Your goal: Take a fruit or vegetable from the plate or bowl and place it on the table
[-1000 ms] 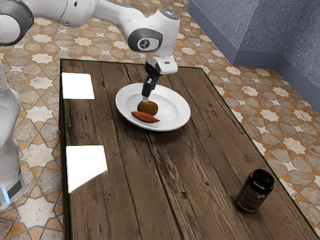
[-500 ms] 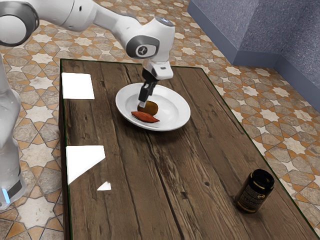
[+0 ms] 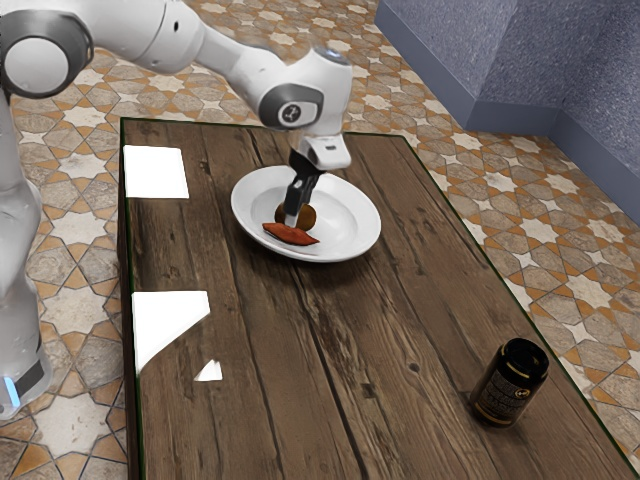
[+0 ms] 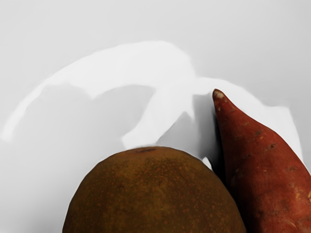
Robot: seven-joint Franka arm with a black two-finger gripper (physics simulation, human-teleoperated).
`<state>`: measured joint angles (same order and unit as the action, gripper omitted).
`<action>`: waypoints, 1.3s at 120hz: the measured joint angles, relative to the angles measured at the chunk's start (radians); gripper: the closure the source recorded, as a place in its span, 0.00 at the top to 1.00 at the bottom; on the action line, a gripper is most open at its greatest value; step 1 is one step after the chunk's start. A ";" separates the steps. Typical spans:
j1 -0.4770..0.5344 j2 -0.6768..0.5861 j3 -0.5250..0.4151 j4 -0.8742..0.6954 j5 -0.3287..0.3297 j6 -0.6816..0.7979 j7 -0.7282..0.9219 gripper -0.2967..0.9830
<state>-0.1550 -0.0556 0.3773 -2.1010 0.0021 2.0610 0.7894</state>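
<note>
The exterior view is fairly bright, with even light over the floor. Hard-edged patches of glare burn flat white on the wooden surface at the upper left and lower left of the frame. A soft shadow hugs the underside of the plate, and the dark jar at lower right carries faint golden glints. In the wrist view, a curving white band crosses pale grey shade, and near-black shadow sinks between the dim brown fruit and the redder sweet potato.
</note>
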 joint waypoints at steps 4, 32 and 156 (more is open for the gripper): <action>0.001 0.002 0.000 0.000 -0.001 0.002 0.001 0.76; 0.005 0.004 0.000 0.001 -0.001 0.009 0.008 0.72; -0.004 -0.081 -0.495 0.112 -0.008 -0.113 -0.104 0.48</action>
<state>-0.1587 -0.1367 -0.1175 -1.9891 -0.0059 1.9477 0.6856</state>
